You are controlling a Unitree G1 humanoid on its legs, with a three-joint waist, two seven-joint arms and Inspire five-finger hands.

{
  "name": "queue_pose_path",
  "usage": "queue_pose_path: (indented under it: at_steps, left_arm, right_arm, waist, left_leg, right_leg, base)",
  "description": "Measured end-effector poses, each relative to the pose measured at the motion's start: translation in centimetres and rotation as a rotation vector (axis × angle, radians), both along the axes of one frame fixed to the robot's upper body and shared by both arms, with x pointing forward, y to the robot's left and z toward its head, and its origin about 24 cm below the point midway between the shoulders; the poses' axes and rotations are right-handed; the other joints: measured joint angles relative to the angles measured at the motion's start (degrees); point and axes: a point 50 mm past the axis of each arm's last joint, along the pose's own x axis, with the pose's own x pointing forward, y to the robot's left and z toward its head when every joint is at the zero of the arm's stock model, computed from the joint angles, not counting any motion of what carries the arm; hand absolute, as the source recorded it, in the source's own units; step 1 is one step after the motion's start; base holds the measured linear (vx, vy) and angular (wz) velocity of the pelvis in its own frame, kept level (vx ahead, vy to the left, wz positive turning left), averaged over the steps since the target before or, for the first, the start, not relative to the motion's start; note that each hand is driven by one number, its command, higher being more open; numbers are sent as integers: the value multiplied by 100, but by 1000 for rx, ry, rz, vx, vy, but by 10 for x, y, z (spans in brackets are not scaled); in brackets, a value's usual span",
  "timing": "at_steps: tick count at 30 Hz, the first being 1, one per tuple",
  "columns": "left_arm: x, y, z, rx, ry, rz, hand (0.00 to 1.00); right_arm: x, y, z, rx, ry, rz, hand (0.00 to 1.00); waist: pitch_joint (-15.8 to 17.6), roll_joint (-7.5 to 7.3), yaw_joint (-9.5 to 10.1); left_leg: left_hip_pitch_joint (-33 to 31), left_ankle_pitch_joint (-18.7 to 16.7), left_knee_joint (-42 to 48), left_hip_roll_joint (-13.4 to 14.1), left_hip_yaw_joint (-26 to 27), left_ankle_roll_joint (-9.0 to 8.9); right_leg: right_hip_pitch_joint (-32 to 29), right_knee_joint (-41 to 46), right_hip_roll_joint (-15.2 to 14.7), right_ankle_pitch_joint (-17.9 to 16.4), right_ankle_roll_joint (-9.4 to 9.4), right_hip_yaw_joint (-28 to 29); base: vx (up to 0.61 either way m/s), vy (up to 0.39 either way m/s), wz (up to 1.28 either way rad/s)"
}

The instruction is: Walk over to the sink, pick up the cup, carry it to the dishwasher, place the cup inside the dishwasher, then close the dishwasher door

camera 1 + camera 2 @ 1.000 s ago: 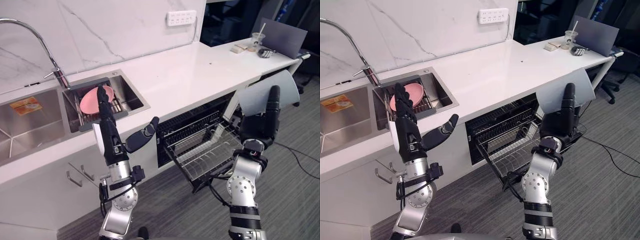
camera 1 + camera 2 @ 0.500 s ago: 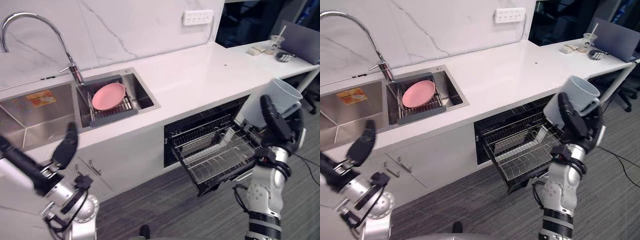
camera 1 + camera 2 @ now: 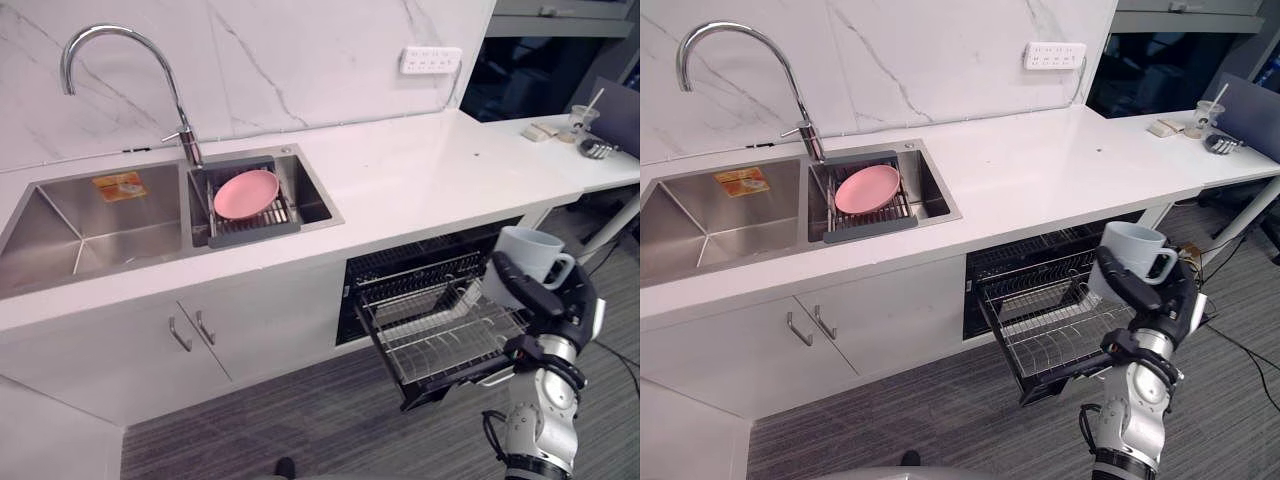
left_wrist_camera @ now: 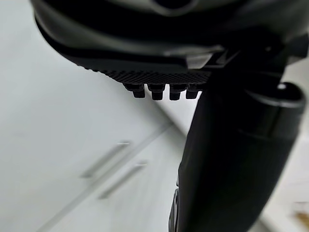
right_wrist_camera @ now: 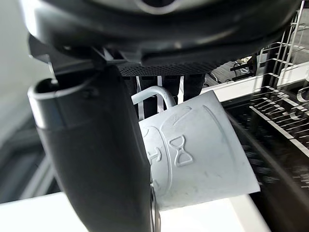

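A white cup [image 3: 527, 260] with a handle is held upright in my right hand [image 3: 547, 298], whose thumb and fingers are curled round its side. It hangs just right of the dishwasher's pulled-out wire rack [image 3: 437, 330], above the rack's outer corner. In the right wrist view the cup [image 5: 203, 150] fills the space past my thumb [image 5: 96, 159], with its handle [image 5: 155, 93] against the fingers and the rack [image 5: 285, 111] beyond. The dishwasher [image 3: 1040, 275] stands open under the white counter [image 3: 420, 170]. My left hand [image 4: 231, 159] faces white cabinet doors [image 4: 72, 145], fingers straight.
A pink plate [image 3: 245, 192] lies on a grey drain rack in the small sink basin [image 3: 315, 200], beside a tall chrome faucet [image 3: 120, 60] and the large basin [image 3: 90, 225]. Cabinet handles [image 3: 190, 330] stick out below. A desk [image 3: 590, 150] with small items stands far right. Grey carpet [image 3: 300, 430] lies in front.
The camera has swung, shifting the whole scene. My left arm has dropped out of the eye views. My right hand has lowered and turned the cup upright beside the rack.
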Motion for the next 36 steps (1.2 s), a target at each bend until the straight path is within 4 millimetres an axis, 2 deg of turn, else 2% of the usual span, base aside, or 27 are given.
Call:
queue_pose_path:
  at_steps: [3,6,10,16,22,27,32,35,36]
  left_arm:
    - [-18,-14,-25,-199,-40,15,100]
    - [-18,-20,-36,-316,-80,-75,100]
    - [4,-31,-49,-460,-130,-303,100]
    - [32,-41,-52,-523,-130,-549,100]
    - [38,-43,-55,-562,-89,-678,100]
    - [44,-42,-56,-589,-85,-767,100]
    - [54,-40,-54,-589,-77,-836,100]
    - [66,-43,-54,-596,-71,-896,100]
    - [76,-48,-54,-614,-80,-932,100]
  right_arm:
    - [0,0,-16,-13,125,47,0]
    - [-1,-3,-38,15,257,107,0]
    - [-2,-12,-62,31,408,168,0]
    - [3,-21,-71,19,488,204,0]
    - [11,-23,-80,-1,567,249,0]
    - [30,-25,-74,-54,594,278,0]
    - [50,-33,-64,-92,615,283,0]
    - [68,-37,-49,-122,605,288,0]
    - [77,-44,-37,-147,592,277,0]
  waist:
    - [-42,-73,-2]
    - [-58,-140,5]
    - [-24,-104,1]
    - [109,13,-28]
    - [307,114,-25]
    - [507,217,10]
    - [778,255,166]
    - [1026,280,246]
    - [1160,343,319]
  left_leg:
    - [-21,1,1,-9,-16,0]
    - [-59,1,1,-8,-62,1]
    - [-91,11,2,-17,-85,15]
    - [-92,12,1,-36,-92,29]
    - [-140,14,2,-87,-191,40]
    - [-348,62,14,-134,-320,101]
    - [-515,99,35,-238,-501,141]
    - [-599,143,37,-301,-623,193]
    - [-699,187,40,-329,-676,204]
  right_leg:
    - [-12,-2,-5,4,16,-6]
    - [-29,-2,3,-3,17,-7]
    - [-54,30,-4,-2,21,-11]
    - [-107,150,-53,-70,41,-3]
    - [-122,193,-94,-119,75,-110]
    - [-249,196,-109,-122,95,-246]
    - [-307,195,-142,-111,112,-407]
    - [-325,196,-175,-106,116,-441]
    - [-400,213,-194,-91,135,-484]
  base:
    - [15,18,2]
    - [27,8,5]
    - [30,10,1]
    - [6,3,0]
    - [13,8,7]
    - [22,12,17]
    - [48,16,21]
    - [6,47,25]
    - [-42,50,20]
